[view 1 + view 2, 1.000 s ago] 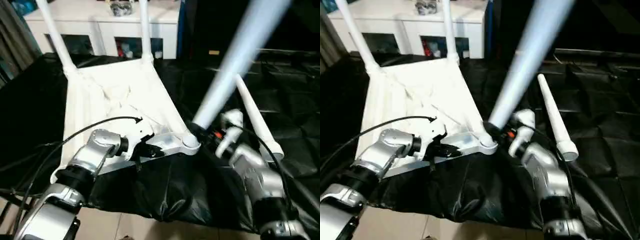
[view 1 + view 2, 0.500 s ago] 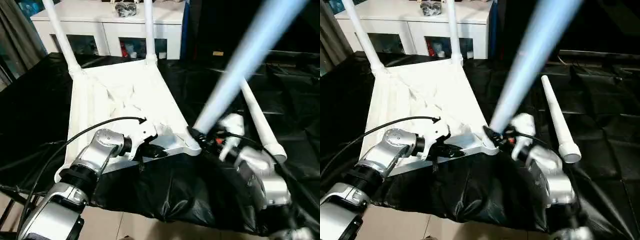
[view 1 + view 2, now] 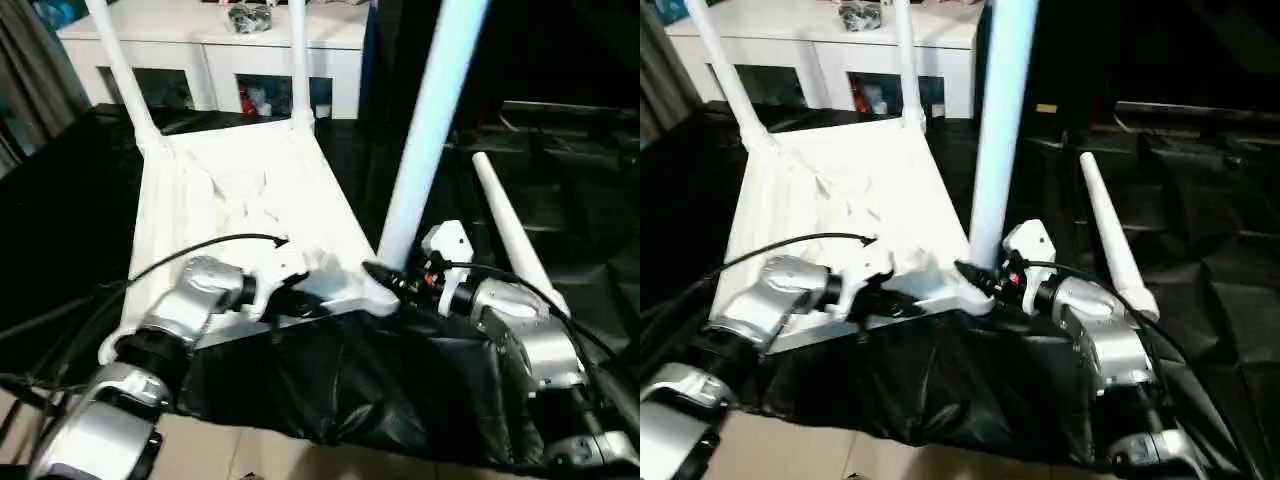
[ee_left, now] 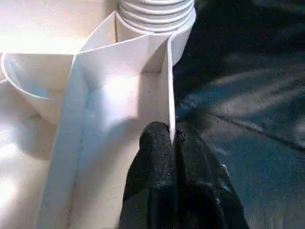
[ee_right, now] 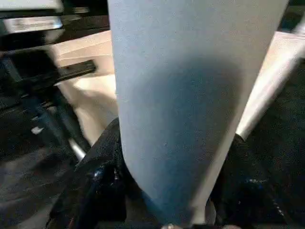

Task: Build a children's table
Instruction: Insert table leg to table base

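Observation:
The white tabletop point(image 3: 240, 190) lies underside up on the black-covered work table. Two legs point(image 3: 120, 70) point(image 3: 298, 60) stand in its far corner sockets. My right gripper point(image 3: 395, 282) is shut on a third leg point(image 3: 425, 120) close to its lower end. That leg stands nearly upright with its ribbed end point(image 4: 155, 14) in the near right corner socket point(image 3: 375, 295). My left gripper point(image 4: 172, 136) is shut on the tabletop's near rim rib, just beside that socket. The fourth leg point(image 3: 510, 235) lies loose on the cloth to the right.
A white glass-door cabinet point(image 3: 210, 50) stands behind the work table. The black cloth point(image 3: 350, 380) hangs over the near edge, close under both forearms. A black cable point(image 3: 190, 250) loops over my left arm.
The held leg has swung from a strong lean to the right to nearly upright over the corner socket, with my right wrist turning along. The left gripper keeps its hold.

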